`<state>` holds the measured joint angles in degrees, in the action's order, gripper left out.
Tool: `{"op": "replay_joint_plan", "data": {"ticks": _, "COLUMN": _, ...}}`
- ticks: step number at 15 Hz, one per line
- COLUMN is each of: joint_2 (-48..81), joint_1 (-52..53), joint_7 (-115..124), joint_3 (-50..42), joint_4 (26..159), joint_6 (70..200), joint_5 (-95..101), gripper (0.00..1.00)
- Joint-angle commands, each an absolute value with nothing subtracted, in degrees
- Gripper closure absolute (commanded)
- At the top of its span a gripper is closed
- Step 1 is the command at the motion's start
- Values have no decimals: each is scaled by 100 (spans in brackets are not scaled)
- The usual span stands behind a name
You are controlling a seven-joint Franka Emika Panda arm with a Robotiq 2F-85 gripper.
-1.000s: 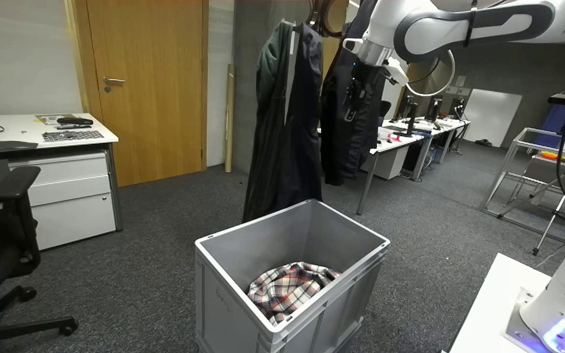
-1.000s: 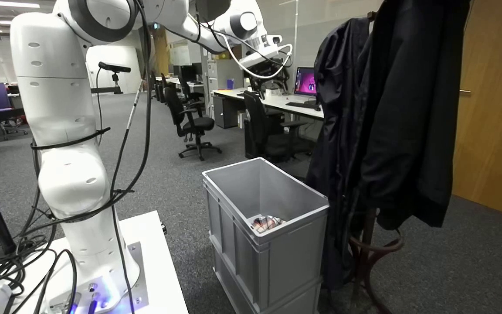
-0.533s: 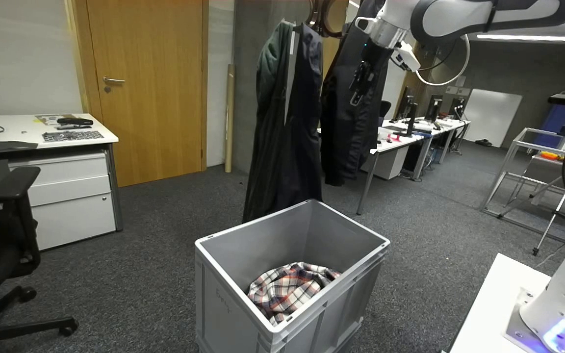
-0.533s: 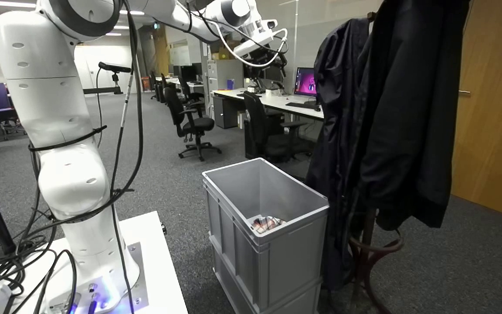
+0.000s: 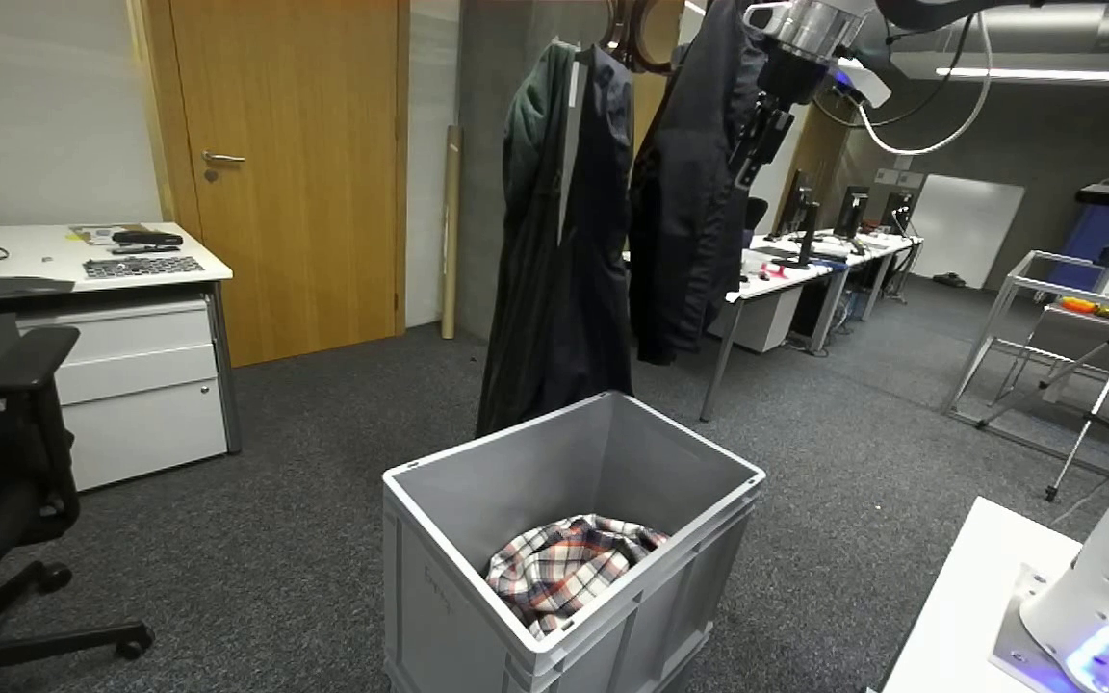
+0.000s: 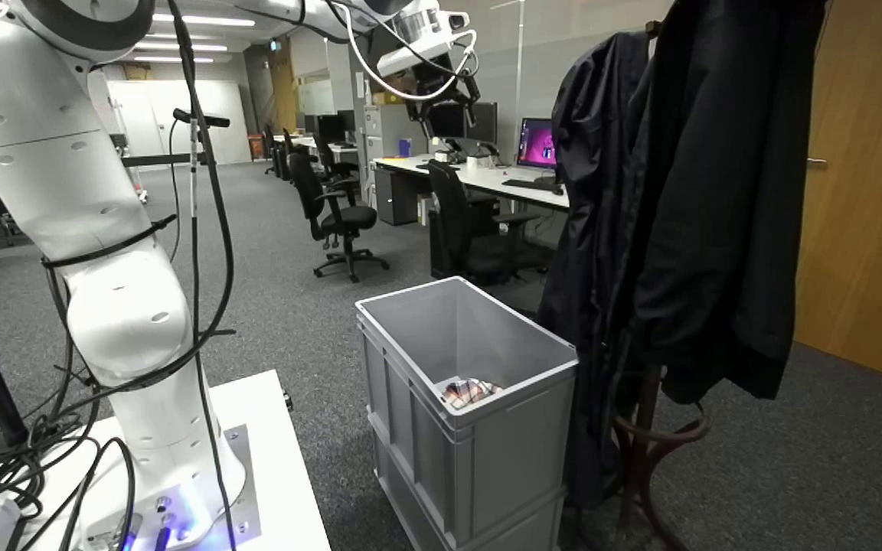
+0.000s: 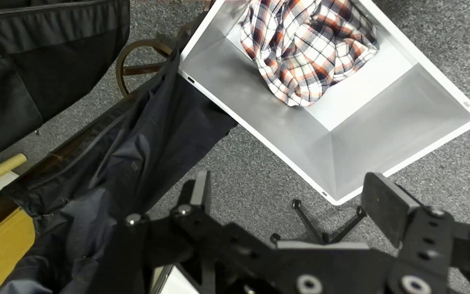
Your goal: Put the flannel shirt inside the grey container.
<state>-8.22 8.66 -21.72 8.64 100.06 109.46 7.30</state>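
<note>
The flannel shirt, checked red, white and dark, lies crumpled at the bottom of the grey container in both exterior views (image 5: 569, 566) (image 6: 469, 392) and in the wrist view (image 7: 308, 53). The grey container (image 5: 449, 606) stands upright on the floor; its walls also show in an exterior view (image 6: 510, 451) and in the wrist view (image 7: 386, 122). My gripper (image 5: 747, 178) is high above the container, apart from it and from the shirt. In the wrist view its fingers (image 7: 286, 183) are spread wide with nothing between them, so it is open.
Dark jackets (image 5: 564, 289) (image 6: 717, 199) hang on a coat stand right beside the container, near my gripper. A white desk with drawers (image 5: 131, 385) and a black office chair (image 5: 6, 462) stand apart. Cables (image 6: 204, 337) hang along my arm.
My arm has drawn up and back, with the open gripper rising away from the container and the jackets. The shirt and the container have not moved.
</note>
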Motion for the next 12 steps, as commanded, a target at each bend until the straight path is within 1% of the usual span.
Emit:
{"op": "replay_joint_plan", "data": {"ticks": 1, "joint_2": -1184, "joint_1": 821, "joint_7": -1825, "joint_3": 759, "joint_4": 10314, "joint_6": 10976, "joint_5": 613, "gripper": 0}}
{"op": "replay_joint_plan", "data": {"ticks": 3, "joint_2": -1254, "joint_1": 830, "joint_7": -1788, "joint_3": 700, "joint_4": 10396, "joint_6": 11031, "joint_5": 517, "gripper": 0}}
{"op": "replay_joint_plan", "data": {"ticks": 4, "joint_2": -985, "joint_1": 868, "joint_7": -1823, "joint_3": 767, "joint_4": 10119, "joint_6": 10919, "joint_5": 696, "gripper": 0}}
{"op": "replay_joint_plan", "data": {"ticks": 12, "joint_2": -1035, "joint_1": 862, "joint_7": -1805, "joint_3": 730, "joint_4": 10187, "joint_6": 10921, "joint_5": 640, "gripper": 0}}
